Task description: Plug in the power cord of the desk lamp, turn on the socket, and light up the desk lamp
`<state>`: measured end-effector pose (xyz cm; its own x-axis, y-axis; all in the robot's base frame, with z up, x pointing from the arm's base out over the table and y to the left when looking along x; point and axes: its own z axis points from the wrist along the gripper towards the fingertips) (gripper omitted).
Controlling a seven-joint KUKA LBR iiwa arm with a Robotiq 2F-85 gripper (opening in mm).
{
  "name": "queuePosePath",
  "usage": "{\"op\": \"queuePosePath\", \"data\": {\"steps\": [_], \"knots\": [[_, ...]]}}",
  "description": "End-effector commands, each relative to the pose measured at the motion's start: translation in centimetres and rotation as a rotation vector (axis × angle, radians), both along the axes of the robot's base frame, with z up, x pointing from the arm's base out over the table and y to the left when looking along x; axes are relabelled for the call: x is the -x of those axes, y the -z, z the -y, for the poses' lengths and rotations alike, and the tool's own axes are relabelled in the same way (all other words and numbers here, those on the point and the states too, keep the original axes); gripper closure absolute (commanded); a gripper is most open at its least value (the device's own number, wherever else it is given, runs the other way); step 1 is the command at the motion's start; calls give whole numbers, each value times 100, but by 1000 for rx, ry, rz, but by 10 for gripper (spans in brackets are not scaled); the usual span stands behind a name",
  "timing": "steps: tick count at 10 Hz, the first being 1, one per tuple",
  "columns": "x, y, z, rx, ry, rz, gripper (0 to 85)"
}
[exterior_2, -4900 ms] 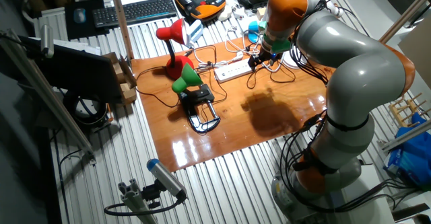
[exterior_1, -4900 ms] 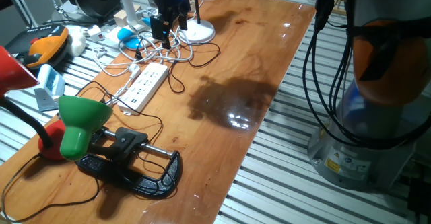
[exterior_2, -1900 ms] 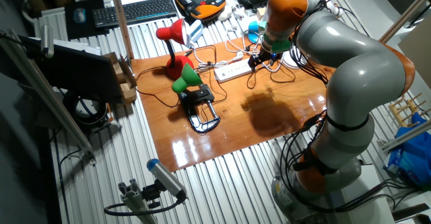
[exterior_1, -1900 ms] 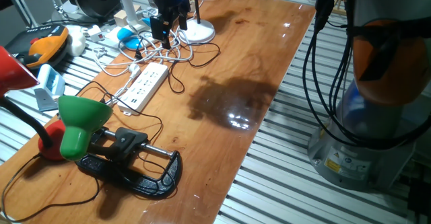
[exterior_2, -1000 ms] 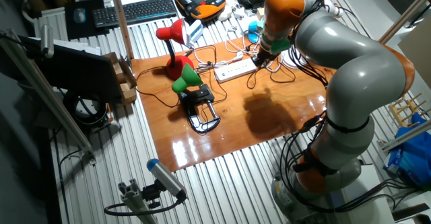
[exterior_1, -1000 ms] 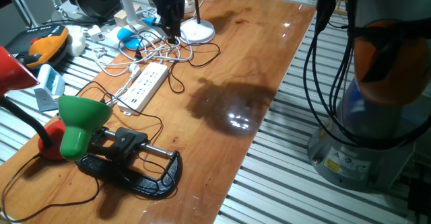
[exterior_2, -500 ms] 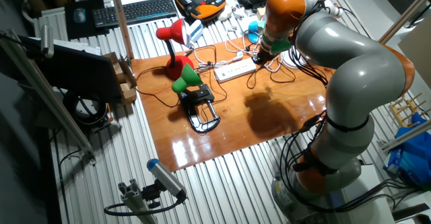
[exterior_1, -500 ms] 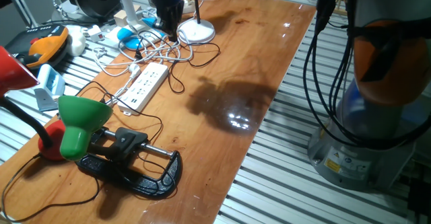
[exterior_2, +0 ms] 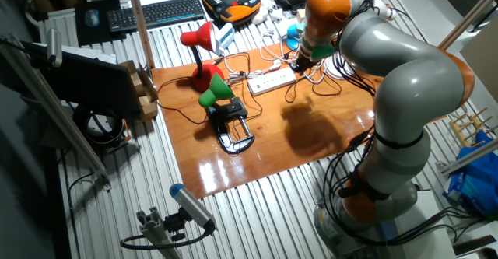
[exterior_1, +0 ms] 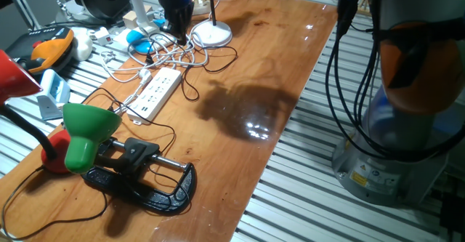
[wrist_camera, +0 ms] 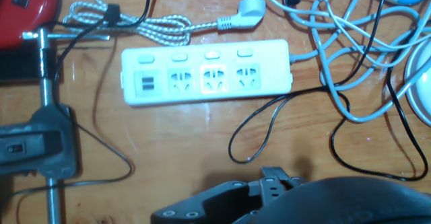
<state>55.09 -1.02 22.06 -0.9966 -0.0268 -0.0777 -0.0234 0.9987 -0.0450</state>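
The socket (exterior_1: 155, 91) is a long white power strip lying on the wooden table; it also shows in the other fixed view (exterior_2: 271, 81) and in the hand view (wrist_camera: 207, 72), with its outlets empty. The desk lamp's round white base (exterior_1: 211, 33) stands at the table's far end. My gripper (exterior_1: 179, 33) hangs over the cable tangle beside that base, fingers closed together. In the hand view a dark blur with small metal prongs (wrist_camera: 277, 177) at the bottom edge is my own gripper. The thin black power cord (wrist_camera: 269, 120) loops below the strip.
A green-shaded clamp lamp (exterior_1: 87, 129) on a black clamp (exterior_1: 145, 182) and a red lamp (exterior_1: 14, 71) stand at the near left. White cables (wrist_camera: 337, 42) lie between strip and lamp base, and a white plug lies along the strip's left side. An orange pendant (exterior_1: 51, 46) lies off the table's left.
The fingers stood apart over the cables earlier and are now closed. The gripper has shifted slightly left, away from the lamp base, toward the power strip.
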Motion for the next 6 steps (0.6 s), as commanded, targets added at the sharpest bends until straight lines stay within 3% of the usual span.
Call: {"op": "queuePosePath", "data": {"steps": [1, 6], "knots": [[-27, 16, 2, 1, 6, 5, 850], [-164, 154, 76, -2, 36, 11, 850]]}}
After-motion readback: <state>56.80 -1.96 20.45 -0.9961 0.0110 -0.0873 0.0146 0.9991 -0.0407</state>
